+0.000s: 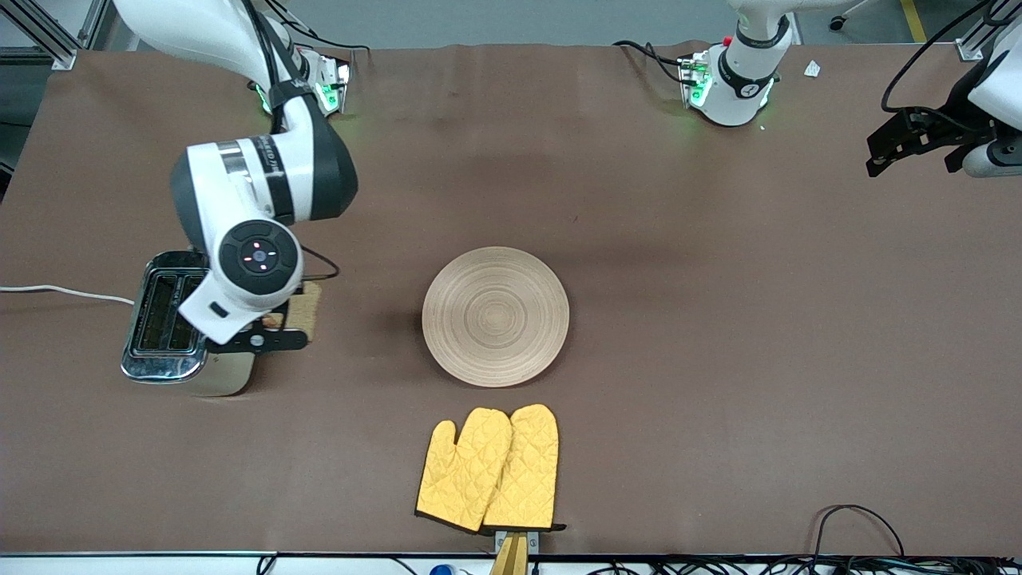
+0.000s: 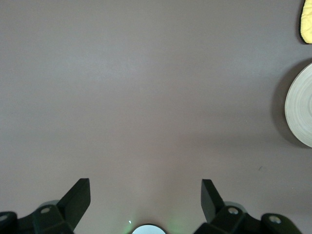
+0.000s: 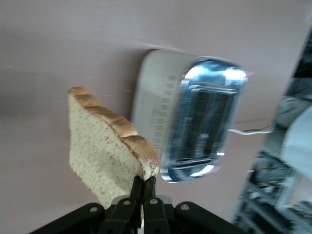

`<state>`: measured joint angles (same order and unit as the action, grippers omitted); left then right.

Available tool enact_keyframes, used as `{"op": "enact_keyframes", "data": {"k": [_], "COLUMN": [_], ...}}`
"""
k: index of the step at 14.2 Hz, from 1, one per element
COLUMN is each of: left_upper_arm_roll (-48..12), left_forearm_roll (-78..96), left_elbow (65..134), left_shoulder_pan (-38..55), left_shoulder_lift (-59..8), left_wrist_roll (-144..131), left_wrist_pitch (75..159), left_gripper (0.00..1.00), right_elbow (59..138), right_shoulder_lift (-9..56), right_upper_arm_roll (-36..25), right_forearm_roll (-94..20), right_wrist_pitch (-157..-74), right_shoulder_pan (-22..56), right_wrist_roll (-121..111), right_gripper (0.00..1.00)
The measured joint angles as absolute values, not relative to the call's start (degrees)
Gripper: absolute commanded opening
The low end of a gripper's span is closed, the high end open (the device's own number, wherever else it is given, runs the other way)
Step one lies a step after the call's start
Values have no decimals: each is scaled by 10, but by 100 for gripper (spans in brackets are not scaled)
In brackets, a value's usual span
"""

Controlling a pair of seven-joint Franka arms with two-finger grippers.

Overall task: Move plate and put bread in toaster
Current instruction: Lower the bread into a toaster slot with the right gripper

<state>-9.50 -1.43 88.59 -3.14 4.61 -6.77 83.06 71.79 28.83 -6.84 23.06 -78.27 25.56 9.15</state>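
My right gripper (image 1: 281, 323) is shut on the bread (image 1: 306, 308), a brown speckled slice held by one edge in the air beside the toaster (image 1: 162, 316), on the toaster's plate side. In the right wrist view the fingertips of the gripper (image 3: 144, 183) pinch the slice (image 3: 105, 146) at its crust, with the toaster's chrome slots (image 3: 202, 126) close by. The wooden plate (image 1: 495, 315) lies bare at the table's middle. My left gripper (image 1: 894, 152) waits open in the air at the left arm's end; its wrist view (image 2: 146, 195) shows bare table and the plate's edge (image 2: 300, 105).
A pair of yellow oven mitts (image 1: 489, 467) lies nearer the front camera than the plate; a corner also shows in the left wrist view (image 2: 307, 22). The toaster's white cord (image 1: 64, 291) runs off the table's edge at the right arm's end.
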Motion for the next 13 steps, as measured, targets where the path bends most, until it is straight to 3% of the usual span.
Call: {"op": "enact_keyframes", "data": {"k": [5,13], "left_upper_arm_roll": [-98,-106], "left_forearm_roll": [9,15], "left_elbow": [886,886], "left_shoulder_pan": [-30,-30], "left_shoulder_lift": [46,46], "left_wrist_roll": [-68,-68], "left_wrist_pitch": [831,830], "left_gripper": [100,100], "right_elbow": [719,787], "right_shoulder_lift": [282,290], "right_upper_arm_roll": [-130,-137], "right_forearm_roll": [310,382], "right_wrist_pitch": [-775,-835], "right_shoulder_pan": [250,209], "right_wrist_roll": [-21,-16], "right_gripper": [0,1]}}
